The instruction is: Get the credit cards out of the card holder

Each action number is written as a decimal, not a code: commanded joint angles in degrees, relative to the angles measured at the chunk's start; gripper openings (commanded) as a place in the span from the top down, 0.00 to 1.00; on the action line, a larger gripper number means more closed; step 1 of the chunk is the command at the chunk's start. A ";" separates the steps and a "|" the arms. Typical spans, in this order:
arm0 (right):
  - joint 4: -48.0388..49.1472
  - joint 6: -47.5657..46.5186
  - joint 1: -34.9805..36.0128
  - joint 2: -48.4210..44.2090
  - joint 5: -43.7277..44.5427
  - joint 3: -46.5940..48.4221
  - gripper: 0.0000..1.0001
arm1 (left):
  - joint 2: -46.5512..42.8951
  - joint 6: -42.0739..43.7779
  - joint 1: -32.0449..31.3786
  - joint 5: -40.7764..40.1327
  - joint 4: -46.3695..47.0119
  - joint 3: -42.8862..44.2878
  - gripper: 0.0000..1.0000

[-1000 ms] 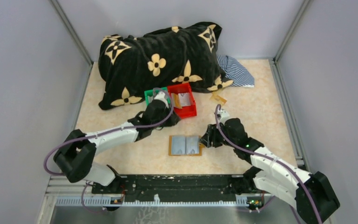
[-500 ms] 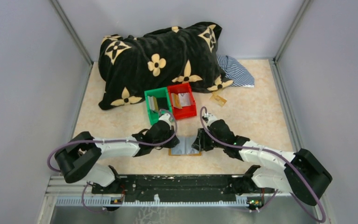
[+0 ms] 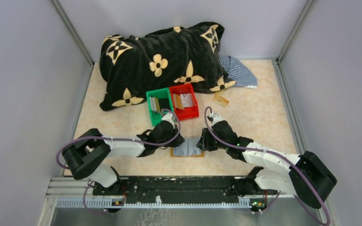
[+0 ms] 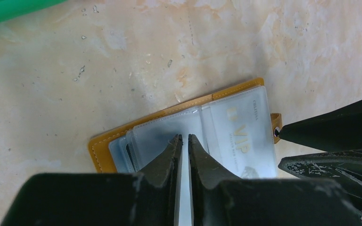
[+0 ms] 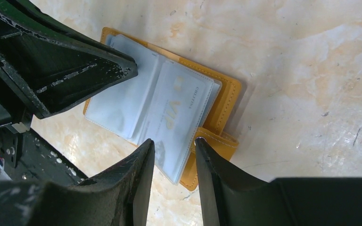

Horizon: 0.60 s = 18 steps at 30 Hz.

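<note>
The card holder (image 3: pixel 187 147) lies open and flat on the table (image 3: pixel 259 120), near its front edge and between your two arms. Its tan leather border frames the clear sleeves inside. One credit card (image 5: pixel 172 110) with "VIP" in gold letters is still inside the sleeve on the half nearest the strap tab (image 5: pixel 221 141).

Your left pincer (image 4: pixel 183 138) is low over the other half of the holder, its tips on or just above the clear sleeve. Its fingers are almost together, with only a thin slit between them. Whether they pinch the plastic, I cannot tell.

Your right pincer (image 5: pixel 173 141) is at the strap side. Its fingers stand moderately apart, and the outer edge of the VIP sleeve lies in the gap between them. They are not closed on it.

Behind the holder stand a green bin (image 3: pixel 149 112) and a red bin (image 3: pixel 196 106), touching side by side. A gold-tan card (image 3: pixel 154 104) is in the green one and a silvery card (image 3: pixel 186 100) is in the red one. Further back lie a black blanket (image 3: pixel 160 56) with flowers and a striped cloth (image 3: pixel 239 71).
</note>
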 commanded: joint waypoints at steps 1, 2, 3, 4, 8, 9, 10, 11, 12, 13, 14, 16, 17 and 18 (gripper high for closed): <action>1.20 -0.60 0.33 -0.91 1.14 1.57 0.62 | 2.13 0.26 0.10 0.95 -5.70 -2.14 0.85; 1.66 -0.61 0.31 -0.47 1.09 1.30 0.61 | 2.12 0.25 0.06 0.95 -5.84 -2.05 0.85; 2.03 -0.70 0.33 0.26 0.90 1.09 0.61 | 2.12 0.28 0.06 1.02 -5.83 -2.01 0.85; 2.44 -0.78 0.34 0.80 0.47 0.87 0.61 | 2.05 0.27 0.11 1.14 -5.86 -2.02 0.85; 6.38 -0.01 0.38 2.77 -2.84 -0.15 0.61 | 1.88 0.18 0.09 1.17 -6.05 -2.28 0.85; 7.56 0.45 0.42 3.24 -3.61 -0.36 0.61 | 1.86 0.23 0.12 1.21 -6.08 -2.35 0.85; 8.48 0.80 0.51 3.72 -4.34 -0.45 0.61 | 1.86 0.11 0.11 1.31 -6.08 -2.44 0.85; 9.21 1.05 0.77 4.20 -4.78 -0.41 0.61 | 1.86 0.10 0.07 1.39 -6.08 -2.54 0.85; 9.74 1.20 1.04 4.62 -4.94 -0.34 0.61 | 1.86 0.05 0.09 1.36 -6.06 -2.57 0.85; 10.07 1.22 1.38 5.10 -4.99 -0.25 0.61 | 1.86 0.01 0.10 1.38 -6.03 -2.63 0.85; 10.21 1.32 1.56 5.44 -5.08 0.03 0.61 | 1.90 -0.08 0.12 1.41 -6.00 -2.68 0.85; 10.53 1.30 1.90 5.95 -5.24 0.12 0.61 | 2.03 -0.13 0.07 1.39 -5.99 -2.71 0.85; 10.68 1.36 1.98 6.06 -5.31 0.18 0.61 | 2.08 -0.17 0.10 1.38 -5.99 -2.66 0.85; 10.89 1.32 2.04 6.08 -5.47 0.26 0.61 | 2.13 -0.24 0.07 1.46 -5.99 -2.70 0.86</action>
